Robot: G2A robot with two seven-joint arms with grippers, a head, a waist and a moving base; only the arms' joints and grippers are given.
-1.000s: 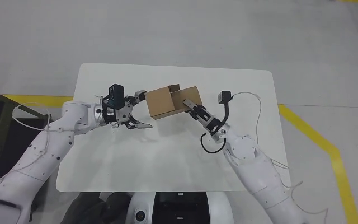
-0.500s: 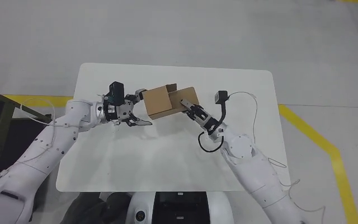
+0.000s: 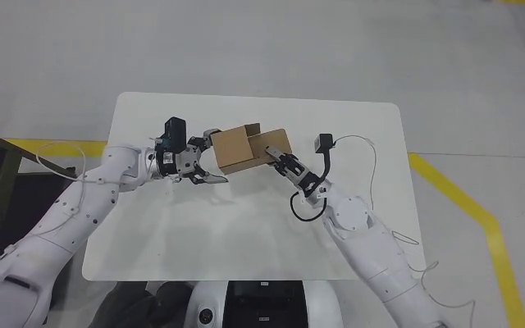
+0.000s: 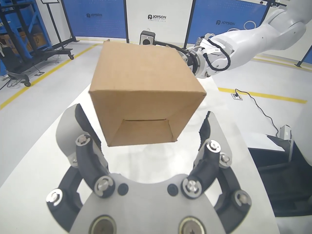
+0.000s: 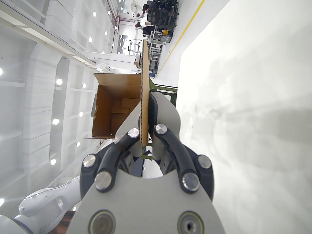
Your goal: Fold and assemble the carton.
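We see the white table (image 3: 246,238). Over its 12 o'clock half the brown carton (image 3: 236,148) hangs off the surface, open at its 3 o'clock end. At the carton's 4 o'clock, the right gripper (image 3: 272,153) has its jaws pinched on a flap. At 9 o'clock, the left gripper (image 3: 211,157) has its jaws spread wide, flanking the carton's end.

Bright overhead light; soft shadows on table (image 5: 243,79); ceiling lamps (image 5: 58,81) glare; wrist views bowed at edges.
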